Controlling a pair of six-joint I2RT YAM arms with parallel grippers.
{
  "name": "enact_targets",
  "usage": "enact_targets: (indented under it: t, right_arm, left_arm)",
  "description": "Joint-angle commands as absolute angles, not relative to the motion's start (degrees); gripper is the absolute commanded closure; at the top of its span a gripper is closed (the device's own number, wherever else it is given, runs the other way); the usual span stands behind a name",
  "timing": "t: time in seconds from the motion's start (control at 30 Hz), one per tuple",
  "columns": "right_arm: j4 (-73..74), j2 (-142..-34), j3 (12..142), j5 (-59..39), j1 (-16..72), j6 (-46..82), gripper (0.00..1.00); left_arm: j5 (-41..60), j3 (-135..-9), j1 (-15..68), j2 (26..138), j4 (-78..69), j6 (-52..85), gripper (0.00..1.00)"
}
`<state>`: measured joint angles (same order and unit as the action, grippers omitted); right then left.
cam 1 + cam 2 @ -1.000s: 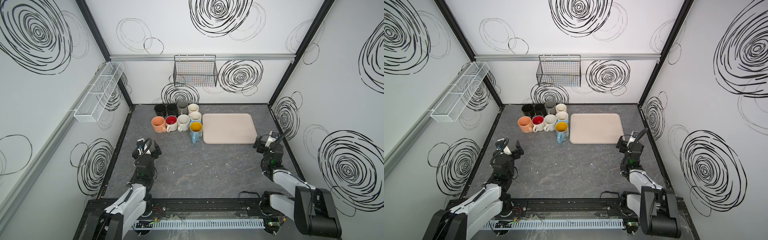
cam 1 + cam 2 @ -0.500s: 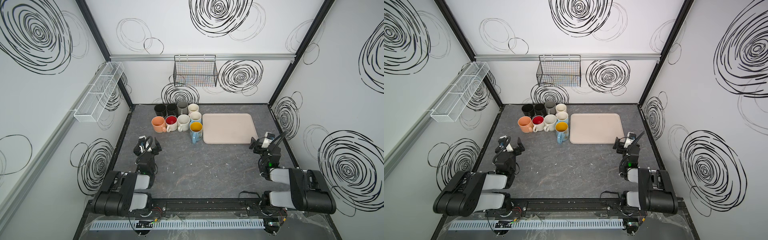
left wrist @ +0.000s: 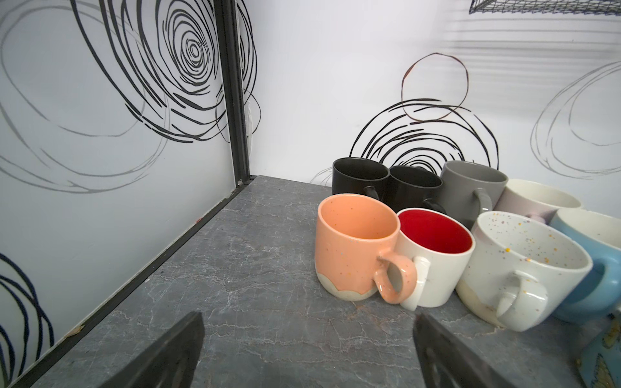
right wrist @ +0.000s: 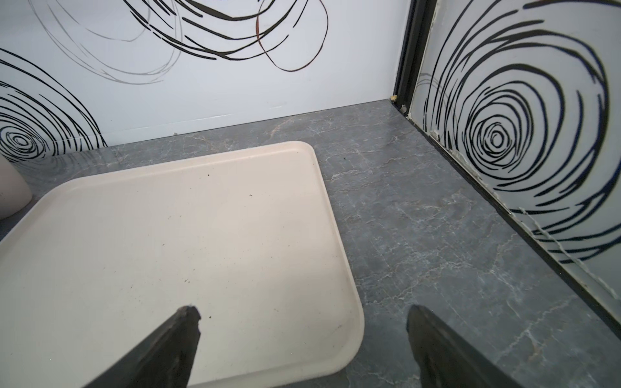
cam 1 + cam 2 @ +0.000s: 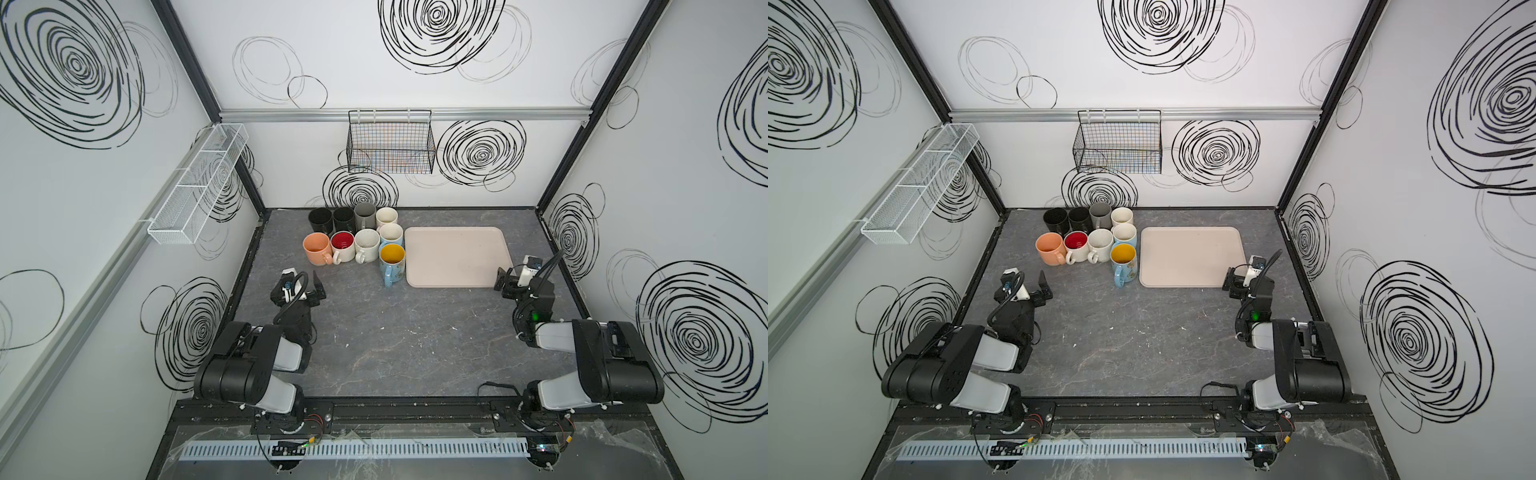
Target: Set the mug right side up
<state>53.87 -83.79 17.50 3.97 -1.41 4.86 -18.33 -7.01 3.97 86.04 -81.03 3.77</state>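
The left jaws stand wide open and empty, low over the grey surface [image 5: 395, 332]. The mugs [image 5: 357, 239] all stand mouth-up in a tight cluster at the back, beyond these jaws and apart from them, with the peach mug [image 3: 353, 248] nearest. The right jaws, also wide open and empty, hang over the near corner of the tray [image 4: 168, 235], well apart from the mugs.

Upright mugs [image 5: 367, 243] stand just beside the tray [image 5: 457, 259].
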Motion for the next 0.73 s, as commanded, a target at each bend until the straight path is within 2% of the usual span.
enact_targets:
  t: [0.0,0.7]
  right_arm:
    - [53.5,-84.1,18.1,5.2,-1.2,4.1,0.00]
    - [53.5,-84.1,18.1,5.4,-1.1,4.0,0.00]
  left_arm:
    - [-19.2,-11.3,4.8,85.8,-76.7,1.1,0.01]
    - [-17.1,-11.5,4.4,85.7,-76.0,1.0,0.01]
